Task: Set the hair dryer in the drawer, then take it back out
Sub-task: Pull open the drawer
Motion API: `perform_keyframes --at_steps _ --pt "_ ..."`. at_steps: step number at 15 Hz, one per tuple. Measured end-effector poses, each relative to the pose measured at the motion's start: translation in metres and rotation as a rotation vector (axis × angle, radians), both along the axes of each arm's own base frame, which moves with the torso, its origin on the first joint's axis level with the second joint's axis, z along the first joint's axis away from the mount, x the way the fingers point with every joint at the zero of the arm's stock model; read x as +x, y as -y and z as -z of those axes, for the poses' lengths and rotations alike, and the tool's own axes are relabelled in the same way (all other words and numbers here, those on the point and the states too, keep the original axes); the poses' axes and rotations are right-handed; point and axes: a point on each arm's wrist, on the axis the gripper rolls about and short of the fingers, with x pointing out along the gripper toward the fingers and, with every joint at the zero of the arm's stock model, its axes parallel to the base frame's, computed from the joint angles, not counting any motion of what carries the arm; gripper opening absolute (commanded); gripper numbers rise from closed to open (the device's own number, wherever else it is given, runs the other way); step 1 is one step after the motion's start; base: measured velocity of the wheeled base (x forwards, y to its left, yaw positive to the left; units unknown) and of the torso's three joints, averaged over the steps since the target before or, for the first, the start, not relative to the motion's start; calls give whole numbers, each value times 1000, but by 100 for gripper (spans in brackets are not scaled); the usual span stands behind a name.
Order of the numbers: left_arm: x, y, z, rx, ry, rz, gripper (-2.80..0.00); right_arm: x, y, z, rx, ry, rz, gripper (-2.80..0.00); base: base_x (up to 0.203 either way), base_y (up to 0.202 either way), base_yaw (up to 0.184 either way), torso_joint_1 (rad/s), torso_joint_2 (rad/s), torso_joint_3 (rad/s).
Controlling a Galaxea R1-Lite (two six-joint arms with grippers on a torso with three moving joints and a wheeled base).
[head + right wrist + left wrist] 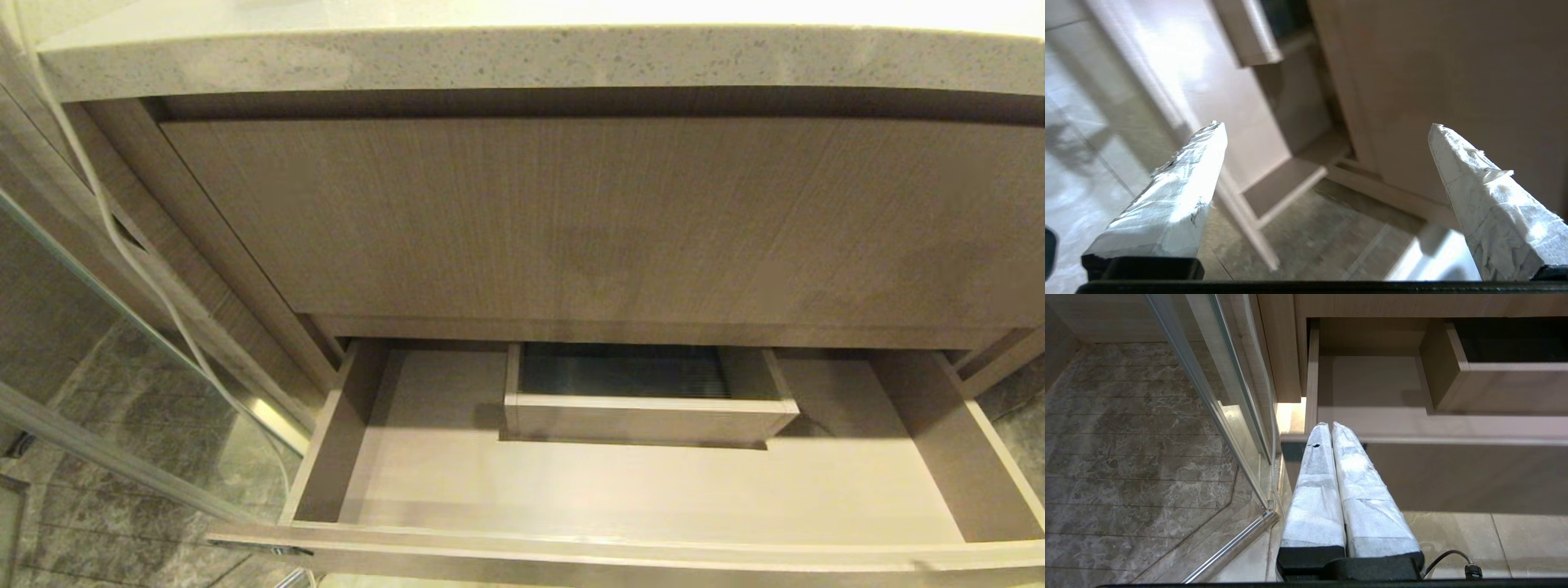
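Wood-grain drawer (343, 433): 1, pulled out | left gripper (1329, 426) fingers together | right gripper (1327, 126) fingers apart

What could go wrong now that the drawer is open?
1. The drawer sticks far out, so the robot might bump its front edge.
2. A boxed cutout takes up its middle, leaving less room for something bulky.
3. The right gripper is wide open and empty beside the cabinet, and might knock it.

A speckled grey countertop (522, 61) tops the wood-grain cabinet beside a marble-tiled floor (106, 523).
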Motion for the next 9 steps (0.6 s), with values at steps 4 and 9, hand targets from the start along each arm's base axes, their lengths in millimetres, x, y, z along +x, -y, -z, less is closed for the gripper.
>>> perform_keyframes --at_steps 4,9 --pt "0 0 0 0 0 0 -280 -5 2 -21 6 85 46 -280 0 0 0 0 0 0" --pt "0 0 0 0 0 0 -280 0 2 -86 70 275 105 -280 0 0 0 0 0 0"
